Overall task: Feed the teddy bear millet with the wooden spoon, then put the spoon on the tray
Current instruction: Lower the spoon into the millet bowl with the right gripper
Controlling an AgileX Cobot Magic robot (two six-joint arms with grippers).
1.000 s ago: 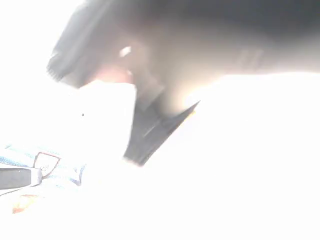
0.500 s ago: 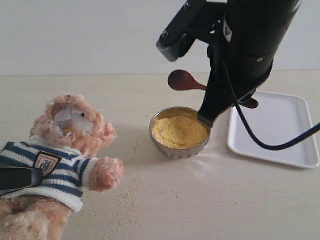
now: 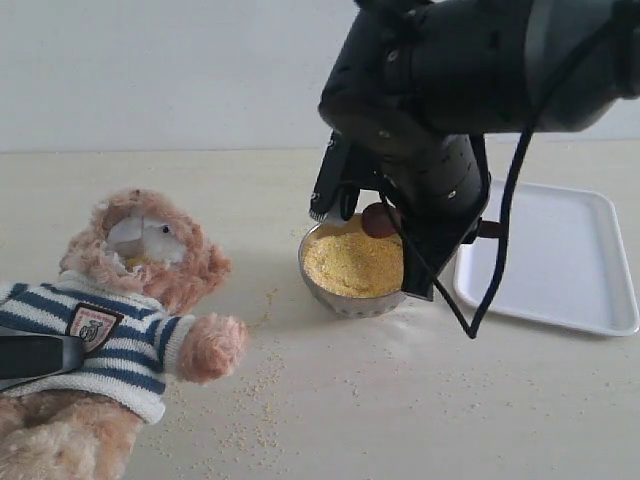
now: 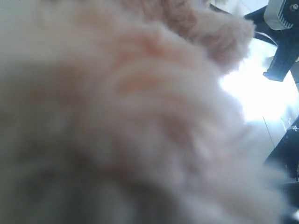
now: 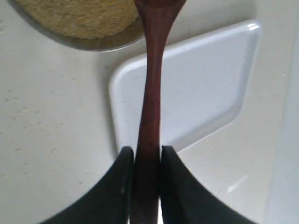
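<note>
1. The left gripper (image 3: 40, 356) shows in the exterior view only as one dark finger lying across the teddy bear's striped sweater. The left wrist view is filled with blurred fur, so I cannot tell how its jaws stand.
2. The teddy bear (image 3: 150, 265) lies on the left of the table (image 3: 420, 410), white muzzle upward. One paw reaches toward the centre, and the shield badge (image 3: 92, 325) is just beside the finger.
3. Loose yellow grains (image 3: 250, 395) are scattered on the table between the bear's paw and the metal bowl (image 3: 345, 302).
4. The metal bowl stands at centre, well apart from the bear. It is heaped with millet (image 3: 350, 262).
5. The wooden spoon (image 5: 152, 84) is held at the handle. Its oval bowl sits over the millet at the bowl's right rim; contact with the grains cannot be confirmed.
6. The right gripper (image 5: 147, 156) is clamped narrowly on the spoon's handle, one black finger on each side. The arm hangs above the bowl and hides part of it.
7. The white tray (image 3: 570, 285) lies flat just right of the bowl. The spoon's handle passes above its near corner.
</note>
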